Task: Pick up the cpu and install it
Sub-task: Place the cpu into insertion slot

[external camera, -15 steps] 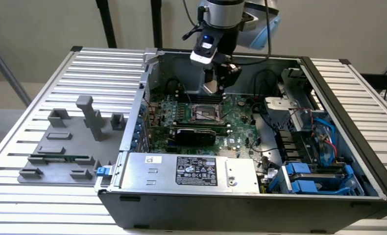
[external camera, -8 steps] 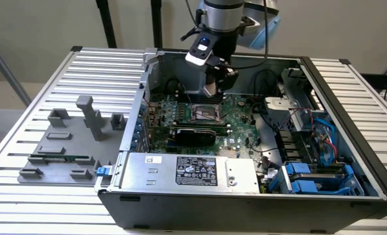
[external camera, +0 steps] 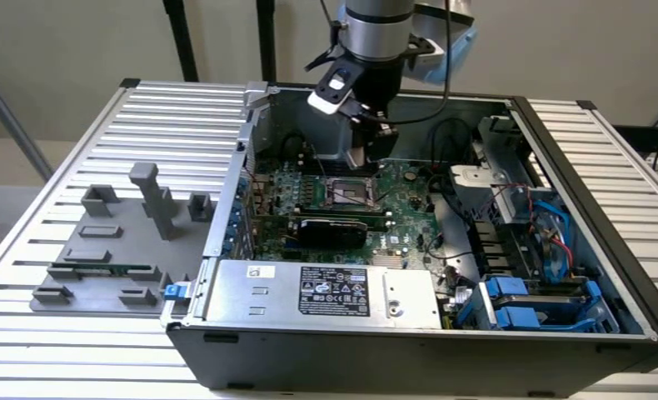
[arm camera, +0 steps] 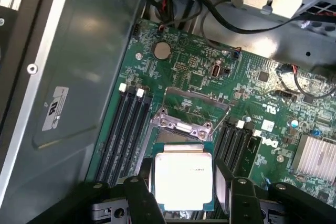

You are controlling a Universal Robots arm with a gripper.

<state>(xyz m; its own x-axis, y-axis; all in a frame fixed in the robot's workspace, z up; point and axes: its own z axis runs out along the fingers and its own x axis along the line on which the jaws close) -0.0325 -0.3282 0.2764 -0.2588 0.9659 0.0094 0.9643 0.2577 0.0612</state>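
I have the cpu [arm camera: 184, 182] pinched between the two fingers of the gripper [arm camera: 182, 165], one dark pad against each of two opposite edges and the silvery lid facing the wrist camera. It hangs inside the case [external camera: 418, 350], over the board [arm camera: 210, 72] and just beside the socket frame [arm camera: 184, 125], with memory slots [arm camera: 126, 129] running along one side. I judge the chip to be light, stiff and thin, so weight is no worry. The smooth metal lid offers little friction, though, and the tan edge gives the pads only a narrow strip to bear on. The opposite edges are the right place to hold it, as it is held now, because I take the underside and the socket beneath to be delicate, and a tilted or dropped chip could do damage. The wrist view gives me the grip itself: how squarely the pads sit on the edges and how the chip lines up with the frame. I cannot tell from it how high the chip is above the board. The exterior view gives me that better, with the gripper [external camera: 365, 157] standing just above the dark square of the socket [external camera: 348, 193]. It also takes in the silver box [external camera: 329, 292] at the near side and the grey tray [external camera: 118, 242] on the exterior view's left.
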